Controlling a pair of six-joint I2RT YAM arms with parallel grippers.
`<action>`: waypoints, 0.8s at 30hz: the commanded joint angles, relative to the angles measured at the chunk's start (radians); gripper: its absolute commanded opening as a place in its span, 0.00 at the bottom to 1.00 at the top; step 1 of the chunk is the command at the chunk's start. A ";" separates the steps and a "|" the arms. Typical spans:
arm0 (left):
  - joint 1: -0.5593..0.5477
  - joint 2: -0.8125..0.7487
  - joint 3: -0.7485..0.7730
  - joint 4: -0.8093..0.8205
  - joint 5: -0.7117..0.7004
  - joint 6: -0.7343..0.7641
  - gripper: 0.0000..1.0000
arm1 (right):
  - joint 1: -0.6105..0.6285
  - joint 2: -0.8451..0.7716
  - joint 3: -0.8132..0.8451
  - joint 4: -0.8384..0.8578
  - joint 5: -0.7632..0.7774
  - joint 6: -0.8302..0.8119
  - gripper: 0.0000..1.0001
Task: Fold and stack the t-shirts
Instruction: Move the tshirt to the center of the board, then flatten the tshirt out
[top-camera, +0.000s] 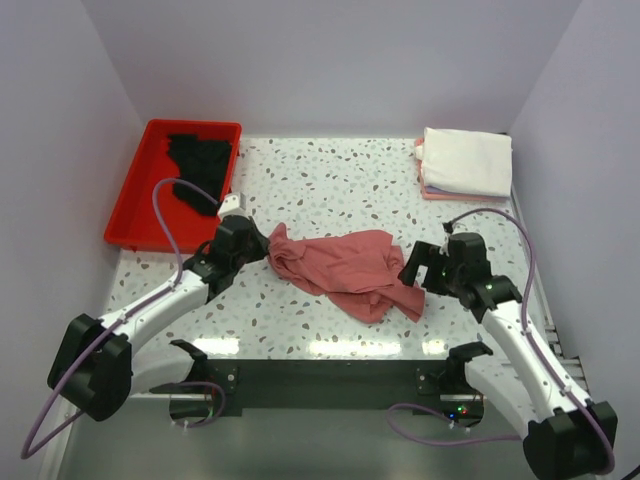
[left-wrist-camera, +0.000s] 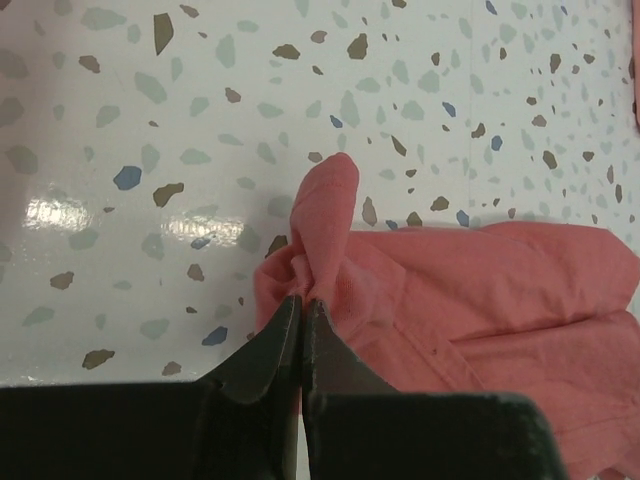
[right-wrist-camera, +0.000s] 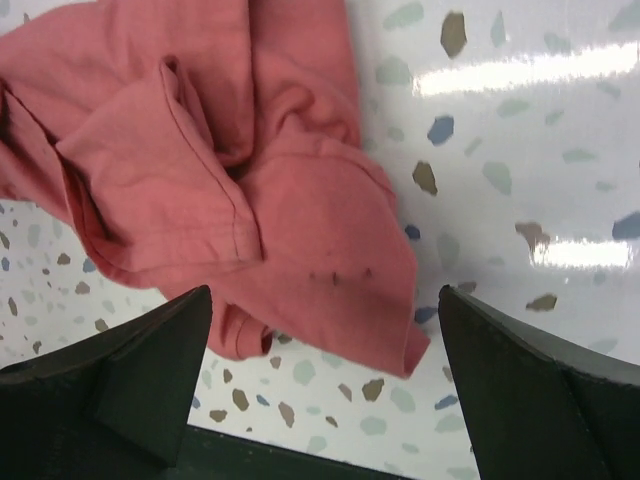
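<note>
Left wrist view, entry by item.

1. Left gripper (left-wrist-camera: 302, 305): jaws pressed together, pinching a bunched fold at the left end of the dusty-rose t-shirt (left-wrist-camera: 450, 290). A small peak of cloth stands above the tips.
2. Right gripper (right-wrist-camera: 325, 295): jaws spread wide, holding nothing. It hangs just above the shirt's near right corner, where a hemmed flap lies doubled over the body.
3. Dusty-rose t-shirt: crumpled and not yet folded, lying mid-counter between the two grippers.
4. Counter (top-camera: 330, 180): speckled and glossy.
5. Folded stack (top-camera: 465, 160): at the far right corner, a white t-shirt on top with pinkish cloth showing beneath.
6. Red tray (top-camera: 130, 215): far left, with a black t-shirt (top-camera: 200, 155) heaped loosely in it.

Handling note (a judgement):
- The step in hand looks like opening the shirt out flat before any fold.
- The right gripper would do best to close on one outer edge of the corner, not on the doubled flap, or the layers come up together.
- With both ends held, drawing the grippers apart low over the counter should smooth the cloth.
- The left pinch looks like several layers, so a fresh grasp at a clean corner may be needed.
- The cloth is likely to slip on the glossy surface.
</note>
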 joint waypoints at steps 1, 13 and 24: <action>0.002 -0.037 -0.038 0.017 -0.057 -0.036 0.00 | 0.002 -0.088 -0.037 -0.207 -0.008 0.118 0.99; 0.005 -0.048 -0.042 0.018 -0.084 -0.032 0.00 | 0.021 -0.099 -0.156 -0.137 -0.093 0.186 0.98; 0.012 -0.034 -0.035 0.017 -0.083 -0.029 0.00 | 0.037 0.031 -0.173 0.110 -0.083 0.122 0.42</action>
